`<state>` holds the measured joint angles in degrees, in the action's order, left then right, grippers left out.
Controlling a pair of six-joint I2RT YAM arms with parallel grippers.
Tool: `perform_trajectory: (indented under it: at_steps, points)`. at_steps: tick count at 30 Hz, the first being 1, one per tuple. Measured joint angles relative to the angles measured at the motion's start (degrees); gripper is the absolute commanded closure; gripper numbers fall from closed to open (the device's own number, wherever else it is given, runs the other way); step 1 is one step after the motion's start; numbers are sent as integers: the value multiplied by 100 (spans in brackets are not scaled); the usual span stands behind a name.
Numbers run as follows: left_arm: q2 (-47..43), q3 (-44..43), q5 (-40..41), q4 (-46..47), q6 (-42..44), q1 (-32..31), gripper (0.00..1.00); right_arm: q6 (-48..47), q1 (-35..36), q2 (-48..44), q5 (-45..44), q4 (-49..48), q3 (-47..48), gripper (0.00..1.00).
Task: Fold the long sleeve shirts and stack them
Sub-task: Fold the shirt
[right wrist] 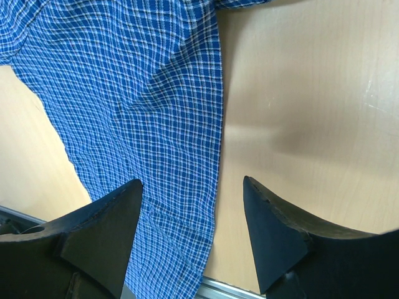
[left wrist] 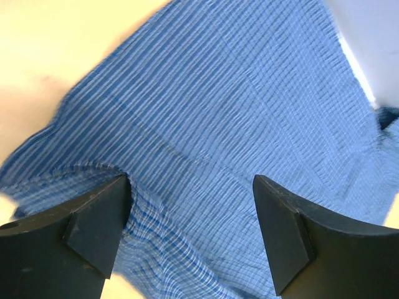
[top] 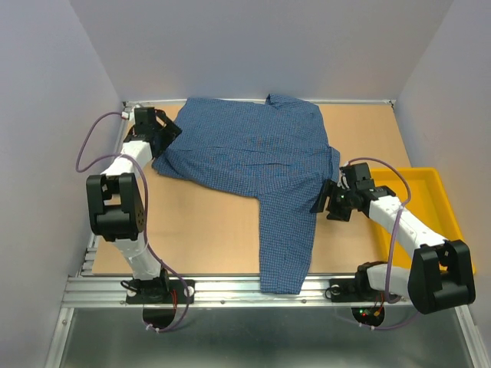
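Note:
A blue fine-checked long sleeve shirt (top: 253,149) lies spread across the far half of the table, one sleeve (top: 285,238) reaching down to the near edge. My left gripper (top: 164,130) hovers at the shirt's far-left edge with its jaws open; the wrist view shows cloth (left wrist: 206,124) below and between the fingers (left wrist: 100,218), none of it pinched. My right gripper (top: 325,201) stands open beside the sleeve's right edge. In its wrist view the sleeve (right wrist: 143,124) runs under the left finger (right wrist: 100,230), with bare table beneath the right one.
A yellow plastic tray (top: 430,207) sits at the table's right edge, partly under the right arm. Grey walls close in the table on the left, right and far sides. An aluminium rail (top: 253,290) runs along the near edge.

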<state>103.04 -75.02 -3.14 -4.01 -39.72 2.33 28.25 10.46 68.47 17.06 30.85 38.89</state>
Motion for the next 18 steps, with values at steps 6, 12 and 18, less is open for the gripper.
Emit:
perform_trajectory:
  at_steps: [6, 12, 18]
  points:
    - [-748, 896, 455, -179, 214, 31, 10, 0, 50, 0, -22, 0, 0, 29]
    - [-1078, 1591, 645, -374, 380, 201, 9, 0, 52, 4, -37, 2, 0, 32]
    - [-1554, 2153, 531, -468, 520, 267, 10, 4, 76, 55, 46, 4, 0, 34]
